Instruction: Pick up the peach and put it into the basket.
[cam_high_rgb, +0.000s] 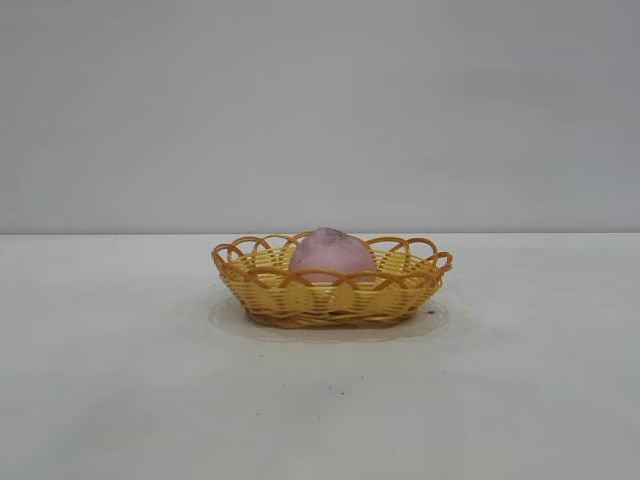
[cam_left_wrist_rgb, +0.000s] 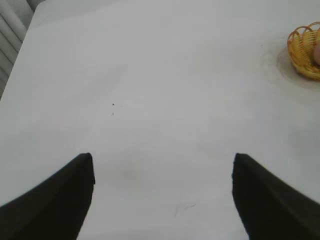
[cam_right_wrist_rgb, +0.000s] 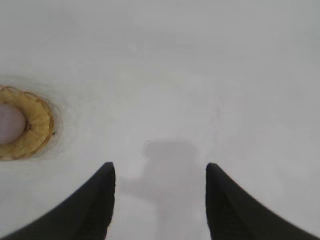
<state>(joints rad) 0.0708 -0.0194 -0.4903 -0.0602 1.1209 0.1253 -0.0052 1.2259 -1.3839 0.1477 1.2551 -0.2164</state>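
Observation:
The dusty pink peach (cam_high_rgb: 331, 252) sits inside the woven wicker basket (cam_high_rgb: 290, 300) in the middle of the white table. In the right wrist view the basket (cam_right_wrist_rgb: 37, 125) holds the peach (cam_right_wrist_rgb: 10, 124) at the picture's edge. In the left wrist view only the basket's rim (cam_left_wrist_rgb: 302, 50) and a sliver of the peach (cam_left_wrist_rgb: 317, 52) show. My left gripper (cam_left_wrist_rgb: 162, 162) is open and empty over bare table, far from the basket. My right gripper (cam_right_wrist_rgb: 160, 170) is open and empty over bare table, away from the basket. Neither gripper shows in the exterior view.
The white table (cam_high_rgb: 120, 380) runs wide on all sides of the basket. A plain grey wall (cam_high_rgb: 320, 100) stands behind it. The table's edge and a ribbed panel (cam_left_wrist_rgb: 10, 30) show in the left wrist view.

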